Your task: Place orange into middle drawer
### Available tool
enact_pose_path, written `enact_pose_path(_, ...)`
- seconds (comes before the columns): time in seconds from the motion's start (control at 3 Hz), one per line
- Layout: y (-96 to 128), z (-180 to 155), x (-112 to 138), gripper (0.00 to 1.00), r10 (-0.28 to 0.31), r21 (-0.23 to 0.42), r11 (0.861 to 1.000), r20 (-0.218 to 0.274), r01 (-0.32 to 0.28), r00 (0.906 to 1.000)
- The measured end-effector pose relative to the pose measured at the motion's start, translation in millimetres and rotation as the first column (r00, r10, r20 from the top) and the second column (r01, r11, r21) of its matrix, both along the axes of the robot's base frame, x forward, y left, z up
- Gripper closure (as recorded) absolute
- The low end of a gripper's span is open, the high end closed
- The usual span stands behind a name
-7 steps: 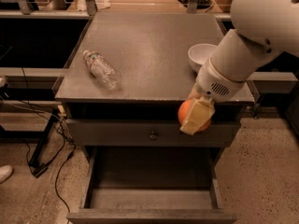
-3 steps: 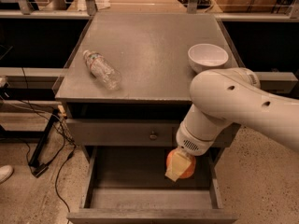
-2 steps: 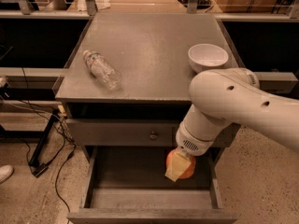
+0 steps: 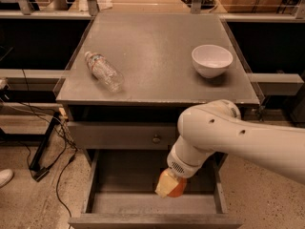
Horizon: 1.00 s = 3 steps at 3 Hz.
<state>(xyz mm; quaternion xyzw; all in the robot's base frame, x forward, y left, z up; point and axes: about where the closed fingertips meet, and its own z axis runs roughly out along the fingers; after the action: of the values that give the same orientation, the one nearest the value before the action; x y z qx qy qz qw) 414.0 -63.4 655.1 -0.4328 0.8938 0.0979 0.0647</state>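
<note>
One orange (image 4: 178, 189), gripper (image 4: 168, 185) over middle drawer (image 4: 138, 203)

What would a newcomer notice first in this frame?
The big white arm at the lower right, its gripper low over the open middle drawer with jaws shut on the orange. Above, on the grey cabinet top, a white bowl sits at the right and a clear plastic bottle lies on its side at the left.

arm white, rounded, dark holes | pincer (image 4: 170, 188) tan, perhaps padded, over middle drawer (image 4: 127, 176)
</note>
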Motion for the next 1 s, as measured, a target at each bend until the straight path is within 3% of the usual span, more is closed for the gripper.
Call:
enact_pose_path(0.33,3.7,-25.4,9.8,1.0,-0.082,-0.006,0.997,0.01,0.082,0.9966)
enact_pose_path(0.67,9.4,-45.4,16.3,1.0,-0.121,0.013,0.992,-0.029,0.122,0.9922)
enact_pose_path(1.0,9.4,-47.0,15.8,1.0,-0.122,0.013,0.992,-0.032,0.122,0.9921)
